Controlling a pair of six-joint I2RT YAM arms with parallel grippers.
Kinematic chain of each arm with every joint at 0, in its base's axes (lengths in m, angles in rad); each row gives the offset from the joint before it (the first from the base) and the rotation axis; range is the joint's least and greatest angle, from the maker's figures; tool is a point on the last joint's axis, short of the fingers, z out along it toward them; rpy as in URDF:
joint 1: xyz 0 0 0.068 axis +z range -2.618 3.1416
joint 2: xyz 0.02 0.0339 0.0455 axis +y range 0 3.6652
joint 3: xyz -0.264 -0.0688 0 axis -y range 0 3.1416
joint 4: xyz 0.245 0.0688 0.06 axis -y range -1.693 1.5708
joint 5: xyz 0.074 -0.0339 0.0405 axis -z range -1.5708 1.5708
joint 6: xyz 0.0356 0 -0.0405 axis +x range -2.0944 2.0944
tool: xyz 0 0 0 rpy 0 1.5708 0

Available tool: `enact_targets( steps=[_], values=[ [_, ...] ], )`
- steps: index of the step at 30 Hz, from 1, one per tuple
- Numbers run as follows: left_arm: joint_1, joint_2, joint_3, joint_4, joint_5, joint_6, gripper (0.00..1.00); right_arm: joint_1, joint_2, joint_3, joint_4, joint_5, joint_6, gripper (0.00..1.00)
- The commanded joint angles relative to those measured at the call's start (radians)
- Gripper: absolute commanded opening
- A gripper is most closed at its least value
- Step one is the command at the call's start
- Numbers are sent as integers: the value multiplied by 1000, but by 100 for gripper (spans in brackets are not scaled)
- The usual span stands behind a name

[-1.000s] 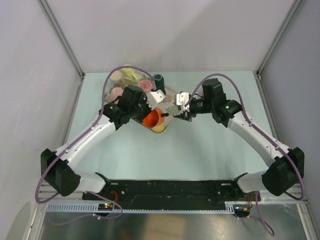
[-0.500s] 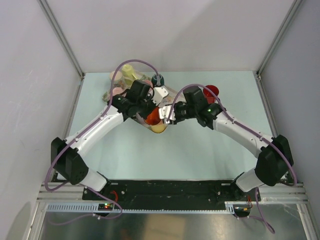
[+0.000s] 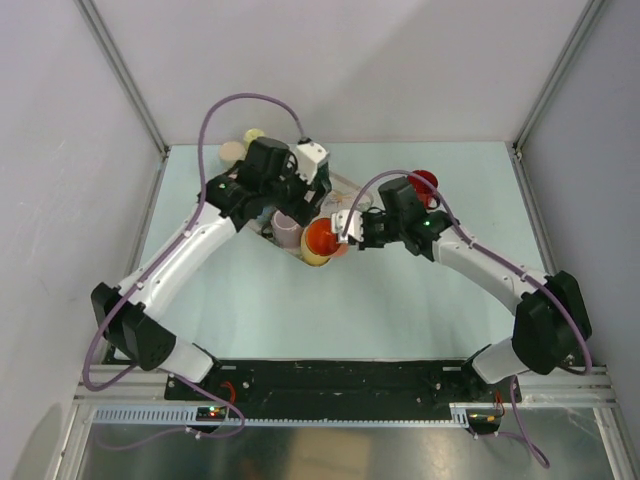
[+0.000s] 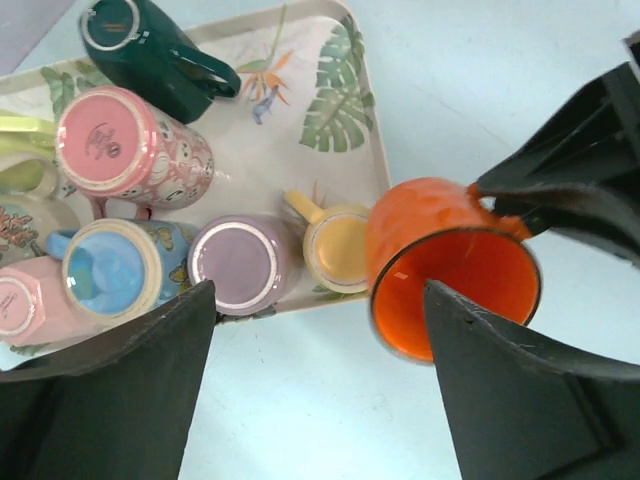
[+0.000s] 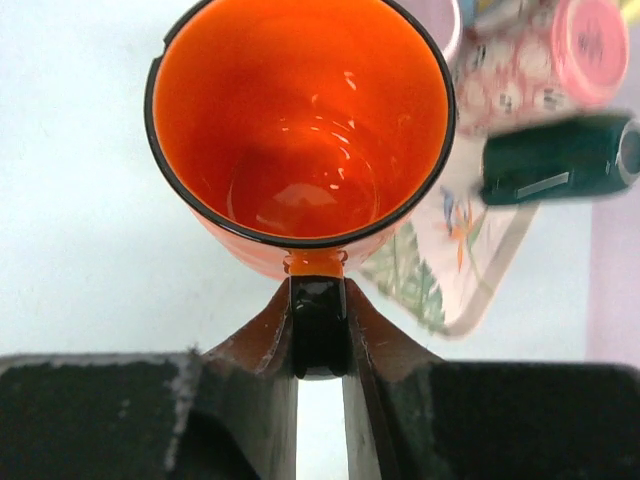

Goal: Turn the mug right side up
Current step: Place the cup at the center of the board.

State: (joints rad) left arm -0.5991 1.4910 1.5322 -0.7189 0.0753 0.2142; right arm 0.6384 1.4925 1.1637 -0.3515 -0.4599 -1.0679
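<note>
The orange mug [image 3: 322, 238] with a black rim hangs just off the tray's near right corner, its mouth turned up toward the cameras. My right gripper [image 5: 320, 300] is shut on the orange mug's black handle [image 5: 320, 325], and the glossy inside of the orange mug [image 5: 300, 120] fills that view. From the left wrist, the orange mug [image 4: 450, 270] sits beside my right finger, with the right arm's dark fingers [image 4: 585, 190] behind it. My left gripper [image 4: 318, 330] is open and holds nothing; it hovers over the tray's near edge, to the left of the mug [image 3: 300, 205].
A leaf-patterned tray [image 4: 375, 150] carries several upside-down mugs: dark green [image 4: 150, 45], pink [image 4: 130, 145], lilac [image 4: 240, 265], yellow [image 4: 338, 245] and blue [image 4: 110, 270]. A red cup [image 3: 425, 182] stands behind the right arm. Frame posts rise at the back corners.
The left gripper has let go of the orange mug, opened wide and drawn back over the tray. The right gripper has shut on the mug's handle.
</note>
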Motion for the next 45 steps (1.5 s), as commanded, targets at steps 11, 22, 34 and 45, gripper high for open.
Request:
enact_targets(
  steps=[11,22,34,45],
  values=[
    [155,13,81,12,114,-127,90,-455,-202,-63,123,-120,523,0],
    [177,49,110,12,91,-50,90,-820,51,43,418,-14,741,0],
    [196,79,118,13,17,-7,90,-872,401,309,409,20,726,0],
    [203,69,85,12,31,-27,90,-827,506,362,296,31,613,0]
  ],
)
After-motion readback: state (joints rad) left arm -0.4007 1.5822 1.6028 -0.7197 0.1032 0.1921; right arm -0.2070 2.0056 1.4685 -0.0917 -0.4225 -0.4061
